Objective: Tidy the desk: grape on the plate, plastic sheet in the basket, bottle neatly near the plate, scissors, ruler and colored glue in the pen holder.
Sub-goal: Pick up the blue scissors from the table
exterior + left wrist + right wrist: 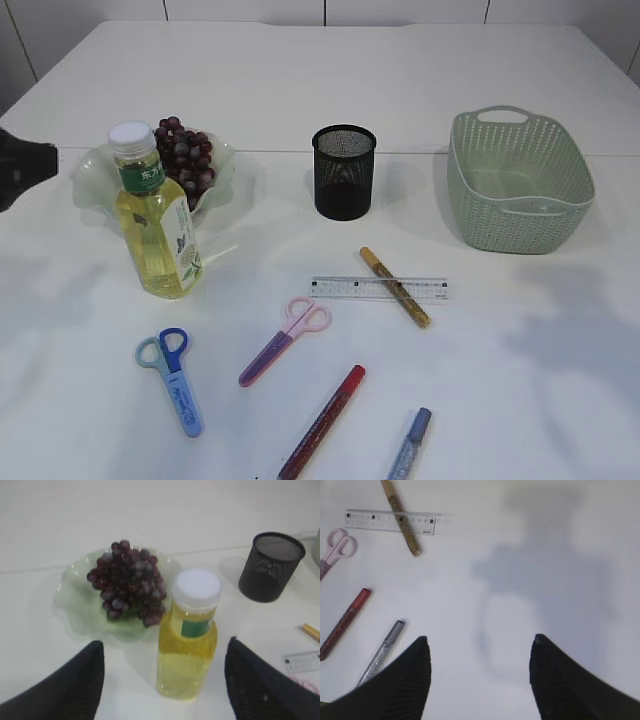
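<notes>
**Waiting Over a Messy Desk**

Hanging to the left of the bottle, the left gripper is wide open and holds nothing. Grapes sit on the plate. The right gripper is open too, over bare table. Scissors, ruler and glue pens lie loose.

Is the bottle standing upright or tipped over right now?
Upright. The bottle stands on its base with the white cap on top, just in front of the plate of grapes; nothing grips it.
</notes>
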`<state>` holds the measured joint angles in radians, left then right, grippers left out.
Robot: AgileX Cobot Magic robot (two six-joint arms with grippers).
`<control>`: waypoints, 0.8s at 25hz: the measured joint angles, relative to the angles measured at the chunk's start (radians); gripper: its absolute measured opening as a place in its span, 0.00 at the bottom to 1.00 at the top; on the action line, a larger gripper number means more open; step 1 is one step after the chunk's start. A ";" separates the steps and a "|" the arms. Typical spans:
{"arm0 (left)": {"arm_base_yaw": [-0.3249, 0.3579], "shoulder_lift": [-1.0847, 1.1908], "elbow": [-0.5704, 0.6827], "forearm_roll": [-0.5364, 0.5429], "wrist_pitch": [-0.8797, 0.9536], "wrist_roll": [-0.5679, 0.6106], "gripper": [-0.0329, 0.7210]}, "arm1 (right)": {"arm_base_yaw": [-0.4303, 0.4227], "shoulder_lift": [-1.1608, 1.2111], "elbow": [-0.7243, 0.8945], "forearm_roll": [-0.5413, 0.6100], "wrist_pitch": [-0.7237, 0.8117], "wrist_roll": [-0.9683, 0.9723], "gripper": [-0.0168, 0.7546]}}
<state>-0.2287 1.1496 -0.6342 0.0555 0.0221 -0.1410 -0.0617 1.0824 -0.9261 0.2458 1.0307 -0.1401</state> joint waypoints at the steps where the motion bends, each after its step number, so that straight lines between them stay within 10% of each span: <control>1: 0.000 -0.019 0.000 -0.017 0.042 0.000 0.77 | 0.000 0.000 0.000 0.004 0.000 0.000 0.66; 20: 0.000 -0.086 -0.179 -0.207 0.927 -0.002 0.76 | 0.023 0.000 0.000 0.085 0.006 0.000 0.66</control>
<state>-0.2287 1.0636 -0.8137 -0.1515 0.9493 -0.1429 -0.0386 1.0824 -0.9261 0.3312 1.0372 -0.1401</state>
